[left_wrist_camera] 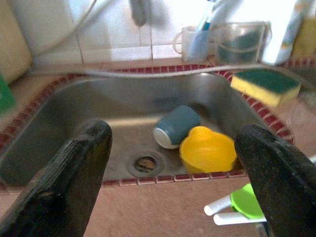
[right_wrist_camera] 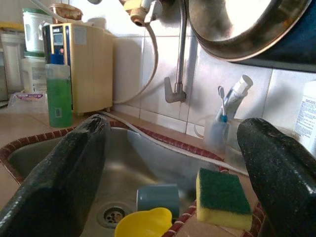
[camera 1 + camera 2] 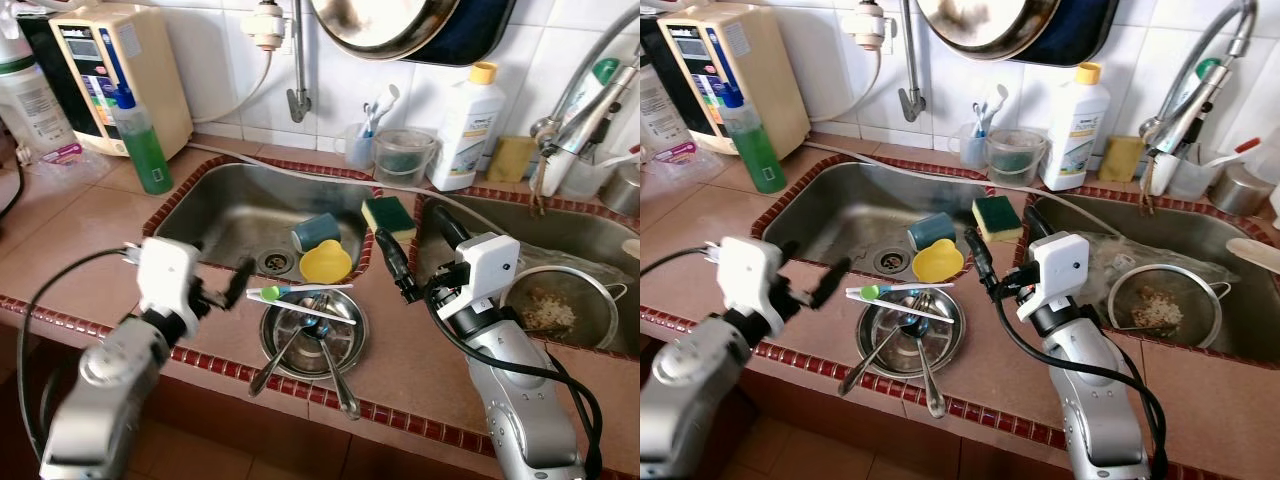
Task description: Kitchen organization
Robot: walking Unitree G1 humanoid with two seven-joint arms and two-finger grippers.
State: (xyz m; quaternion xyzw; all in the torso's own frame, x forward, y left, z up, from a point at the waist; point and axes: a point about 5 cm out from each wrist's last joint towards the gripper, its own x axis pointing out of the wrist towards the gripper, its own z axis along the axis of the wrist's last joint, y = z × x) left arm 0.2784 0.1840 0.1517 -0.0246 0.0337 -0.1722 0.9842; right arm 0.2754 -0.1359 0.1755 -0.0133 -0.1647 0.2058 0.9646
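Cutlery bowl [image 3: 312, 335], steel, sat on the tiled counter [image 3: 90, 230] at the front edge of the left sink [image 3: 215, 205], holding spoons [image 3: 285, 345] that leaned out over its rim toward the counter edge. White-handled utensils with a green end [image 3: 300, 292] lay across the bowl's top, likely parked there for sorting.

Left tool [image 3: 235, 280] hovered just beside the bowl on its left, fingers spread wide, holding nothing. Wrist view put the fingers [image 1: 74, 168] either side of the sink basin, so it looked aimed at the sink or the green-ended utensil, not yet committed.

Right tool [image 3: 400, 265] was up over the divider between the two sinks, also wide and empty, fingers [image 2: 64, 168] framing the left basin.

In that basin: blue cup [image 3: 316, 232] on its side near the drain [image 3: 274, 262], yellow cup [image 3: 326, 262] touching it. Sponge [image 3: 388, 214] rested on the divider rim. Strainer [image 3: 555, 300] with food scraps sat in the right sink.

Judgement: early stage, nothing grasped. Risk: spoons overhang, a nudge to the bowl could tip them off.
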